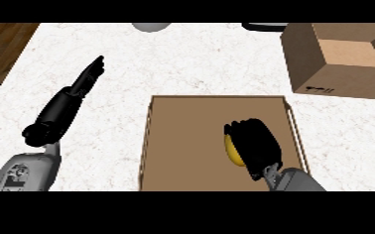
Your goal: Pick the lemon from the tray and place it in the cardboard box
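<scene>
A yellow lemon (232, 150) lies on the brown tray (183, 144), at its right half. My right hand (255, 146) covers it from the right, fingers curled over its top, so only the lemon's left side shows. The open cardboard box (330, 59) stands at the counter's back right, beyond the tray. Far to the left over the white counter, my left hand (84, 82) is stretched out flat with straight fingers and holds nothing.
A grey round object (152, 27) sits at the counter's far edge, with a dark object (264, 27) beside the box. The counter's left edge meets a wooden floor (15, 39).
</scene>
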